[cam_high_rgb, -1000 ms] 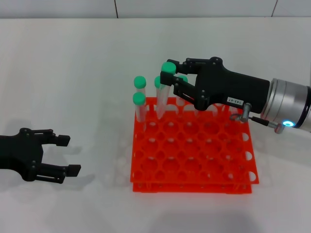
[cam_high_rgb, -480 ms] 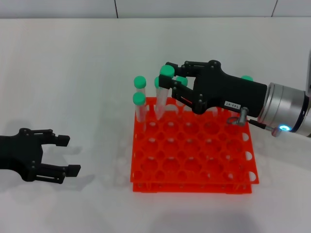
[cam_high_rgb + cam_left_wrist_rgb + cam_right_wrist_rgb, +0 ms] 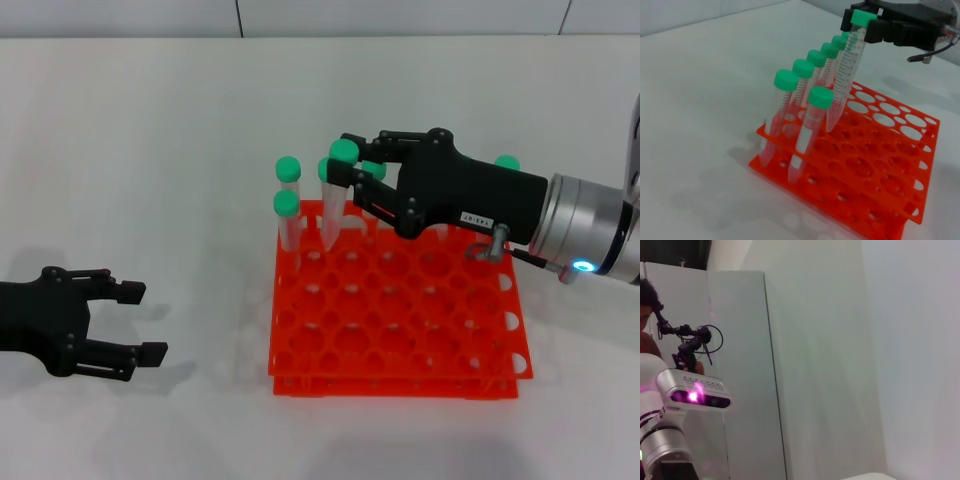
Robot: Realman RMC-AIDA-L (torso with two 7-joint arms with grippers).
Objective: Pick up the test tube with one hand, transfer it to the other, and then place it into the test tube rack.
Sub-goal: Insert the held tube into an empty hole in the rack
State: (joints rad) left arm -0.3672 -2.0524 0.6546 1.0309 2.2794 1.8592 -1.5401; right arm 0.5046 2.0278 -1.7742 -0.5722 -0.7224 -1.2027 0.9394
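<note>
The red-orange test tube rack [image 3: 400, 330] stands on the white table, right of centre. My right gripper [image 3: 350, 165], black with a white label, reaches over the rack's back edge and is shut on the green-capped test tube [image 3: 335, 195]. The tube hangs tilted, and its tip is at a hole near the rack's back left corner. The left wrist view shows the same tube [image 3: 846, 75] held just under its cap by the right gripper [image 3: 865, 27], above the rack [image 3: 880, 170]. My left gripper [image 3: 125, 320] rests open and empty, low at the table's left.
Several other green-capped tubes stand in the rack's back rows: two at the left corner [image 3: 288, 190], and others behind the gripper [image 3: 508, 162]. In the left wrist view they line up [image 3: 800, 85] beside the held tube. The right wrist view shows a wall, with a person and a robot arm at the left.
The right gripper has barely moved, still holding the tilted tube over the rack. The left gripper has barely moved.
</note>
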